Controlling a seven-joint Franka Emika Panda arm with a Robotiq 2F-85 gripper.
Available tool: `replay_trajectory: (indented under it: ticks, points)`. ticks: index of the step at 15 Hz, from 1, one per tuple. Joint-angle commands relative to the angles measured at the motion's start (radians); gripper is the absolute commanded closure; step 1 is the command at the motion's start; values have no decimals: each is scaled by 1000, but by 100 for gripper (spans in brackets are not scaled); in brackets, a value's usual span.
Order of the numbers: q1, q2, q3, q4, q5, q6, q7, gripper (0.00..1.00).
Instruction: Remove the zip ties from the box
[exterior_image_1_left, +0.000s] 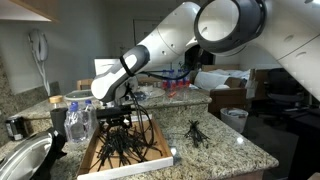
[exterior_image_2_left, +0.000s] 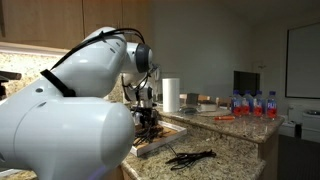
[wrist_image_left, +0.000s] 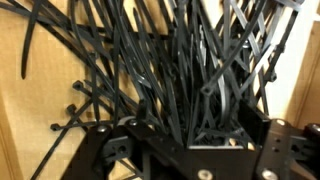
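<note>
We found the gripper (wrist_image_left: 188, 135) lowered into the box (exterior_image_1_left: 100, 155), which sat by the front edge of the granite countertop (exterior_image_1_left: 235, 150) in an exterior view. Its jaws were spread wide, and a dense tangle of black zip ties (wrist_image_left: 190, 70) stood between them, with none clamped that we could see. A smaller loose bunch (exterior_image_1_left: 195, 131) lay on the bare countertop just beside the box, apart from it in both exterior views.
</note>
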Motion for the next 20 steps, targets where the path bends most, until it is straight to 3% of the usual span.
replay_trajectory:
  ticks: [1, 11, 20]
  points:
    - [-11, 15, 24, 1, 27, 23, -18, 0]
    - [13, -69, 21, -36, -3, 48, 7, 0]
    - [3, 21, 38, 57, 16, 6, -35, 0]
